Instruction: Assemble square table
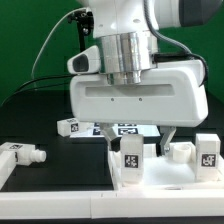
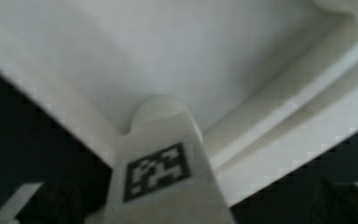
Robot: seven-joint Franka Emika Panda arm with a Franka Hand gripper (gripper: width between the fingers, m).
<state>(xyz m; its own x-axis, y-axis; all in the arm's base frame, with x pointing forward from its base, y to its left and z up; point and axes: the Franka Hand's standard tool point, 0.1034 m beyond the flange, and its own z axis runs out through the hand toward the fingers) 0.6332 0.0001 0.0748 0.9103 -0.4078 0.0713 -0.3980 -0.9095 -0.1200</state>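
white leg (image 1: 131, 153) stands upright on the square panel (image 1: 150, 181), prob. in a corner socket, long axis vertical, right beneath the gripper (image 1: 137, 143). gripper jaws apart, fingers (image 2: 34, 205) either side of leg w/o touching. arm points straight down over it. panel sits on desk (image 1: 40, 122), exterior view's lower right.

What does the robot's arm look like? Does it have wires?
The arm is smooth and white, with a shiny silver round wrist. Its gripper is a wide white box with light grey fingers. A black cable loops near it.
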